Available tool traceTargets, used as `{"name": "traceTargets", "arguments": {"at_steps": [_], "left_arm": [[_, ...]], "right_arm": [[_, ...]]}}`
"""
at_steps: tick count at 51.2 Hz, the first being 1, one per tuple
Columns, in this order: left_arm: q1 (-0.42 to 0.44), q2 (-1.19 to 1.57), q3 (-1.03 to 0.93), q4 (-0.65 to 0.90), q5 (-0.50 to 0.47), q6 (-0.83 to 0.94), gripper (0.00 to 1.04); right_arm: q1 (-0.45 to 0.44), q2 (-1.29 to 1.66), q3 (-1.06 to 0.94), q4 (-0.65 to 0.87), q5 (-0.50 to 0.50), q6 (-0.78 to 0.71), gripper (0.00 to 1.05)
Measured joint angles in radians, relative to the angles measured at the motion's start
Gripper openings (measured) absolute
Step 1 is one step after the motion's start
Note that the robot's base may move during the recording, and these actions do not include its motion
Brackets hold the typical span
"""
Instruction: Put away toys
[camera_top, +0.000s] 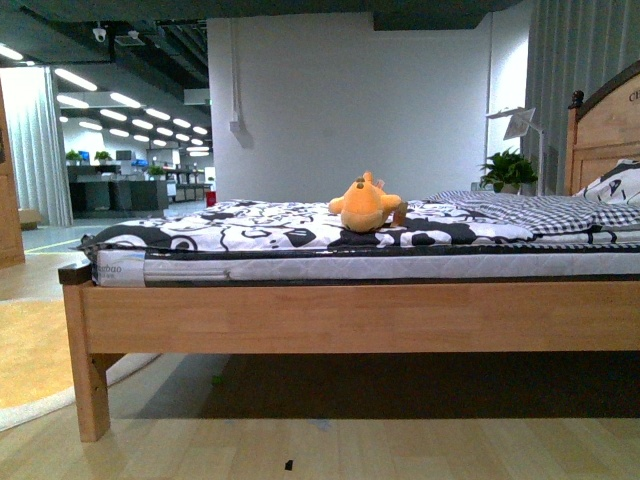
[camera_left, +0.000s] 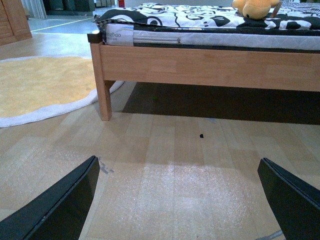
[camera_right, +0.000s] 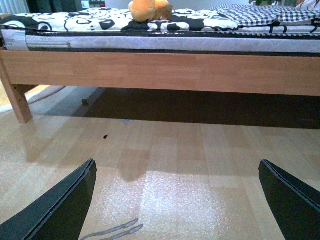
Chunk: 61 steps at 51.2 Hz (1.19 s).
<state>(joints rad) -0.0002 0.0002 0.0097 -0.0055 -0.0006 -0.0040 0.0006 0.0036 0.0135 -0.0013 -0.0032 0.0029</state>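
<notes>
One plush toy, soft, rounded and orange-yellow with a small tuft on top, sits on the bed, on a black-and-white patterned sheet and near the middle of the side the robot faces. Just beside it towards the headboard lies one checked blanket. The sheet covers a quilted white mattress on a smooth, pale wooden bed frame with one square leg in view. One leafy potted plant stands beyond the bed. A round, fuzzy yellow rug with a white border lies on the pale plank floor.

The left claw and right claw each show two flat, dark, wedge-shaped fingers. Both are spread wide above the floor, holding nothing, well apart from the toy.
</notes>
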Motion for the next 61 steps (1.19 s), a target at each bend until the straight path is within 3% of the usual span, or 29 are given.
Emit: {"name": "traceTargets", "arguments": {"at_steps": [61], "left_arm": [[0.000,0.000,0.000,0.000,0.000,0.000,0.98]], "right_arm": [[0.000,0.000,0.000,0.000,0.000,0.000,0.98]]}}
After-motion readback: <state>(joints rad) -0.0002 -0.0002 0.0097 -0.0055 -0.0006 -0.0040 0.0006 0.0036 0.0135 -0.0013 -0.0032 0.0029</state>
